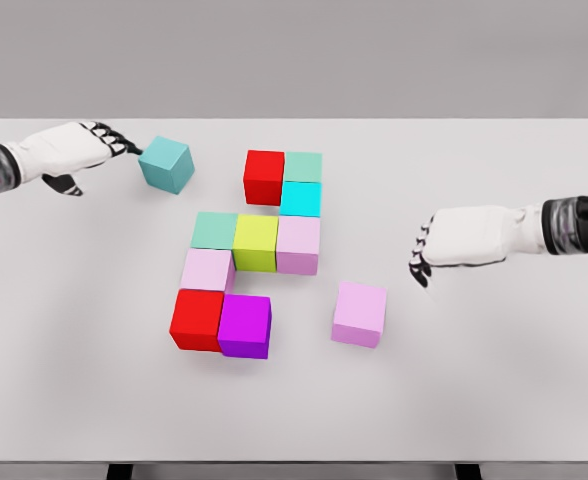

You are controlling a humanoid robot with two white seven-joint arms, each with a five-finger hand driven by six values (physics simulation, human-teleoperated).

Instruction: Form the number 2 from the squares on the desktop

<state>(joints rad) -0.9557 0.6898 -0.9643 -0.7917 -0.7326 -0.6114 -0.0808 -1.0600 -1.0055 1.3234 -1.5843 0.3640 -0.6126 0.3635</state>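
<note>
Coloured cubes lie on the white table (494,400). A red cube (264,177), a green cube (304,166) and a cyan cube (301,198) form the top group. Below run a mint cube (215,231), a yellow-green cube (256,243) and a pink cube (299,245). A pale pink cube (206,270), a second red cube (197,319) and a purple cube (245,326) make the lower left. A loose pink cube (360,314) sits apart at the right. A teal cube (166,164) lies at the upper left, just off my left hand (109,143), fingers spread. My right hand (424,255) hovers open right of the group.
The table's front edge runs along the bottom of the view, with dark legs below it. A grey wall stands behind the far edge.
</note>
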